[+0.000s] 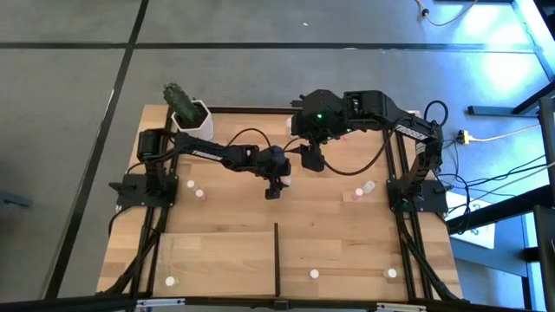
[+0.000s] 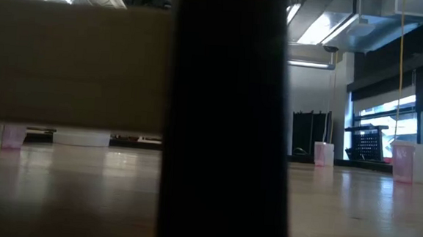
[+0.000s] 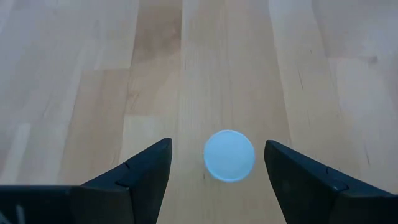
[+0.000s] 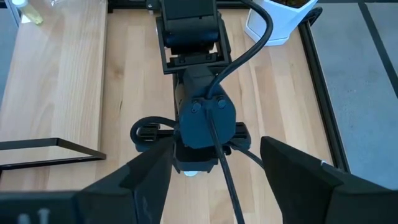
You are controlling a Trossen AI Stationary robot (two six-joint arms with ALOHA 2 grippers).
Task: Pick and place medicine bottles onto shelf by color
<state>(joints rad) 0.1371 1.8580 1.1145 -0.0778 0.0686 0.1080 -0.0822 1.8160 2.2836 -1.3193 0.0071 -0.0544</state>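
My left gripper (image 1: 274, 192) points down over the middle of the table, open. Its fingers stand on either side of a small bottle's round white cap (image 3: 229, 155) without touching it. The left gripper partly hides this bottle in the high view; its cap shows under that gripper in the right wrist view (image 4: 194, 172). My right gripper (image 1: 312, 161) is open and empty, just beyond the left gripper toward the far edge. Other tiny bottles stand left (image 1: 191, 184) (image 1: 201, 195) and right (image 1: 358, 194) (image 1: 370, 185). The pale shelf panel (image 1: 225, 260) with its black divider (image 1: 277, 256) lies at the near edge, with one bottle on it (image 1: 170, 281) (image 1: 314, 274) (image 1: 392, 273) and two right of the divider.
A white hexagonal cactus pot (image 1: 186, 111) stands at the far left corner. In the low view the black divider (image 2: 226, 119) blocks the middle, with pink bottles to its left (image 2: 13, 136) and right (image 2: 323, 152) (image 2: 404, 161). Black frame bars run along both table sides.
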